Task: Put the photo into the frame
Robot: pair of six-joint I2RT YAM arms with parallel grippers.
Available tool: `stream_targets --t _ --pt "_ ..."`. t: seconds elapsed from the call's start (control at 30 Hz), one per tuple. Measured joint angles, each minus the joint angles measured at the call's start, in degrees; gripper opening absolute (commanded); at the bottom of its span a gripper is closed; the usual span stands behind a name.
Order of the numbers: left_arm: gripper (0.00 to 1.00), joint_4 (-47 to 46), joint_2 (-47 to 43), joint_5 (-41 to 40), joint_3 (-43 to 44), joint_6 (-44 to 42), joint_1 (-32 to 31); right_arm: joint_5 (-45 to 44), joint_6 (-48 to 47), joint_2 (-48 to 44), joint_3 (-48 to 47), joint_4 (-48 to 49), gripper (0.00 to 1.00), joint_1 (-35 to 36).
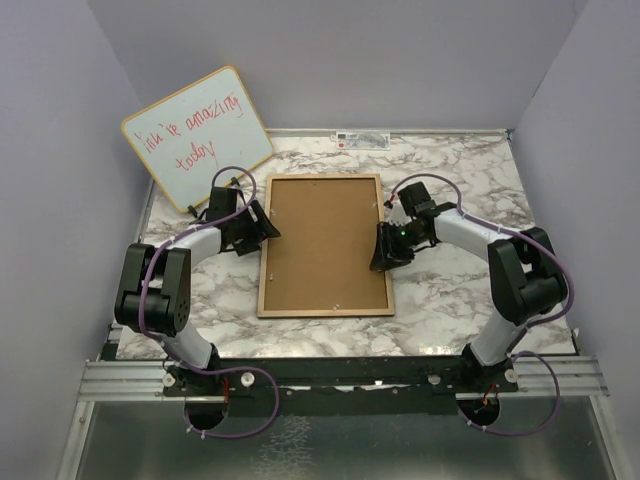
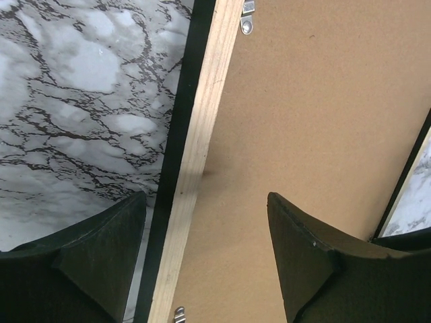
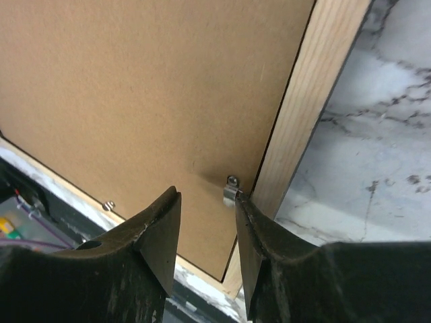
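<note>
The frame (image 1: 265, 250) lies flat on the marble table with its light-wood face up, and a plain brown board (image 1: 325, 245) fills it. The photo is hidden. My left gripper (image 1: 268, 228) is open at the frame's left rail; in the left wrist view it (image 2: 205, 196) straddles the rail (image 2: 202, 134), one finger over marble, the other over the board (image 2: 316, 108). My right gripper (image 1: 383, 258) is open at the right rail. In the right wrist view it (image 3: 207, 195) hangs over the board (image 3: 148, 87), its right fingertip touching a small metal clip (image 3: 231, 192) beside the rail (image 3: 310, 101).
A wood-edged whiteboard (image 1: 197, 135) with red handwriting leans at the back left. A small white label strip (image 1: 360, 138) lies at the table's far edge. Grey walls close in on three sides. More metal clips (image 2: 248, 25) sit along the frame's inner edge.
</note>
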State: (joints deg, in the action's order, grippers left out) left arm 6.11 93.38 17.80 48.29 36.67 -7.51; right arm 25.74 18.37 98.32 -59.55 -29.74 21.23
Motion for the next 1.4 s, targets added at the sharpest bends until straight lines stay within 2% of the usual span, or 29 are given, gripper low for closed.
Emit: stream_targets --t 0.27,0.63,0.73,0.83,0.9,1.0,1.07,1.17,1.3,1.4 --pt "0.73 -1.3 0.0 1.5 -0.8 1.8 0.0 4.9 -0.4 0.7 0.0 -3.0 0.46 0.1" --pt "0.73 -1.7 -0.1 1.8 -1.0 1.7 -0.1 7.8 -0.8 -3.7 0.0 0.2 0.51 0.7" --pt "0.71 -1.6 -0.1 1.8 -1.0 1.6 -0.1 8.0 -1.5 -3.9 0.5 1.4 0.56 3.1" --pt "0.67 -1.5 -0.1 1.8 -1.0 1.5 -0.1 8.3 -1.2 -4.3 2.4 3.1 0.66 6.4" --pt "0.63 -1.5 -0.4 1.9 -1.5 1.3 -0.1 8.4 -0.5 -5.3 4.3 4.6 0.68 8.5" --pt "0.57 -1.3 -0.6 2.7 -2.0 0.4 -0.2 8.8 1.0 -7.3 7.1 6.8 0.67 11.8" --pt "0.54 -1.0 -0.7 3.7 -2.4 -0.1 -0.6 8.9 2.2 -7.8 8.3 8.4 0.62 13.8" --pt "0.52 -0.6 -1.0 5.0 -3.1 -0.5 -2.0 9.0 4.6 -7.9 10.5 11.2 0.47 16.5" --pt "0.52 -0.3 -1.4 6.8 -4.0 -0.7 -4.8 8.2 7.8 -8.0 13.6 13.3 0.45 18.8" --pt "0.52 -0.6 -1.9 6.9 -4.6 -0.6 -6.1 5.9 10.1 -9.9 15.1 13.6 0.49 19.5"
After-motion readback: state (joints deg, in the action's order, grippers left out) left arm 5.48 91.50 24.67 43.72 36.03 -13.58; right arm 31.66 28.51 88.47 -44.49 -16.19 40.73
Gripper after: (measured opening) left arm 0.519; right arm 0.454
